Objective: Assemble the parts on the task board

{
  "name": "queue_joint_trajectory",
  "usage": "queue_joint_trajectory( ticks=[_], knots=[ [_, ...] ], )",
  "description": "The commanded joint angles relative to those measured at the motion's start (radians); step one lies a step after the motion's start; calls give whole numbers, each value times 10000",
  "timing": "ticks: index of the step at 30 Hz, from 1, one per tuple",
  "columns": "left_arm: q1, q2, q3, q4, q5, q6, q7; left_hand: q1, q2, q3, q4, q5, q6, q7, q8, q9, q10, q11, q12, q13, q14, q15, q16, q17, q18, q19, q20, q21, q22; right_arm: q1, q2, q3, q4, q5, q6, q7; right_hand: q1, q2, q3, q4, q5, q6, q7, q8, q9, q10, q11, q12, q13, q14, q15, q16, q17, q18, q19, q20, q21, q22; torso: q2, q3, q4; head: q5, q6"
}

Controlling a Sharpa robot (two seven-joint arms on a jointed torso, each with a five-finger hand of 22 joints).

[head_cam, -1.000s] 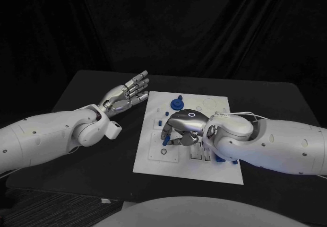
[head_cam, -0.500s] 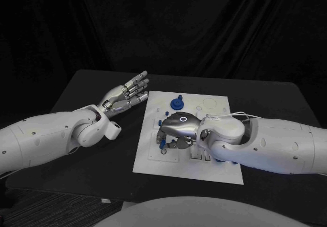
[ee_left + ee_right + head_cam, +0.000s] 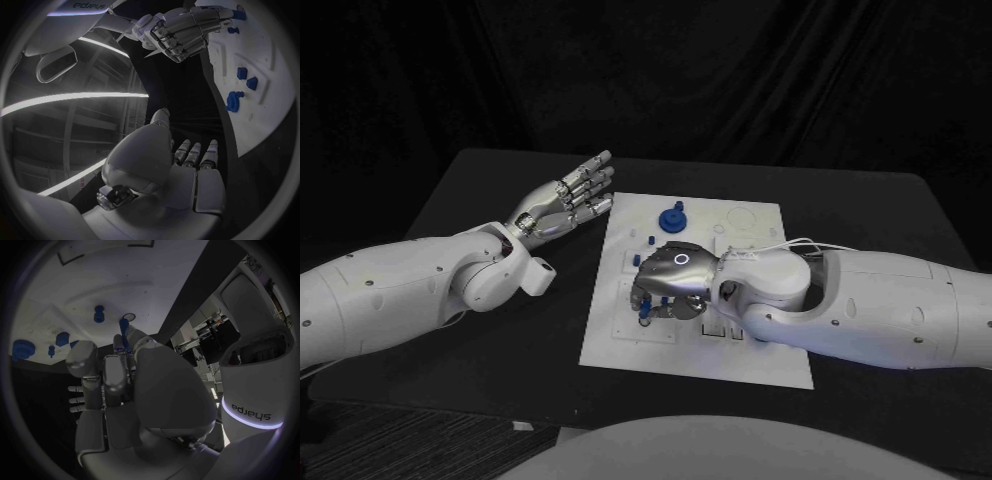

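The task board (image 3: 697, 345) lies flat in the middle of the black table (image 3: 473, 200), its long side running away from you. The right hand (image 3: 669, 283) is held knuckles-up over the board's left-centre area, fingers curled downward above the surface. In the right wrist view, you can see a slim blue part (image 3: 123, 336) standing up between the fingertips (image 3: 81, 354) of this hand, close against them; treat it as pinched there. From the head view, a small blue part (image 3: 643, 310) shows just below the curled fingers; you cannot tell whether it is the same piece.

Further parts sit on the far section of the board, well apart from the right hand: a larger round blue part (image 3: 674, 216) near the far edge, and a small blue peg (image 3: 651, 239) just nearer, beside the board's left margin.

The left hand (image 3: 570, 198) is held over the bare table, just beside the board's far-left corner, palm turned inward and fingers straight and spread. It holds nothing. The left wrist view confirms this: the extended fingers (image 3: 194, 152) lie alongside the board's edge without touching any part.
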Motion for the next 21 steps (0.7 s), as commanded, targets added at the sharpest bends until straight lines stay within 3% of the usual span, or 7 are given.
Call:
queue_joint_trajectory(
  ticks=[1, 9, 16, 21],
  knots=[
    [-12, 10, 10, 15, 62, 0, 172, 43, 20, 10, -34, 33, -7, 43, 34, 2, -69, -25, -39, -10, -4, -19, -36, -14, 156, 48, -6, 36, -16, -60, 9, 4, -21, -349, 179, -226, 39, -5, 11, -59, 3, -42, 18, -49, 7, 101, 2, 2, 12, 11, 28, -38, 14, -135, 6, 6, -39, 1275, -8, 5, 4, 14, 3],
    [-12, 5, 10, -2, 62, 19, 160, 43, 20, 12, -37, 35, -16, 38, 31, 0, -75, -34, -47, -12, -4, -22, -36, -14, 156, 47, -7, 35, -18, -115, -22, 3, -5, -363, 96, -207, 32, -9, 12, -63, 8, -39, 17, -54, 9, 121, 0, 4, 17, 7, 26, -41, 12, -136, 4, 6, -29, 1277, -25, -7, -12, 58, 3],
    [-13, 16, 10, 12, 62, 47, 141, 45, 26, 18, -41, 42, -9, 39, 32, 1, -78, -36, -45, -12, -4, -14, -36, -14, 157, 48, -6, 36, -16, -133, -43, 3, 52, -365, 52, -202, 17, -12, 11, -66, 4, -29, 15, -55, 13, 142, -3, 5, 23, -9, 24, -77, -43, -128, -12, 5, -74, 1266, -17, 8, 7, -4, 3],
    [-14, 7, 10, 20, 62, 76, 138, 50, 29, 24, -48, 51, -5, 41, 33, 2, -80, -38, -45, -12, -4, -9, -36, -14, 157, 49, -5, 36, -15, -150, -55, 3, 96, -365, 75, -248, -26, -22, 2, -61, -12, -22, 14, -66, 19, 170, -7, 1, 31, -60, 23, -192, -215, -97, -71, 6, -255, 1224, -21, 10, -1, 26, 3]
  ],
)
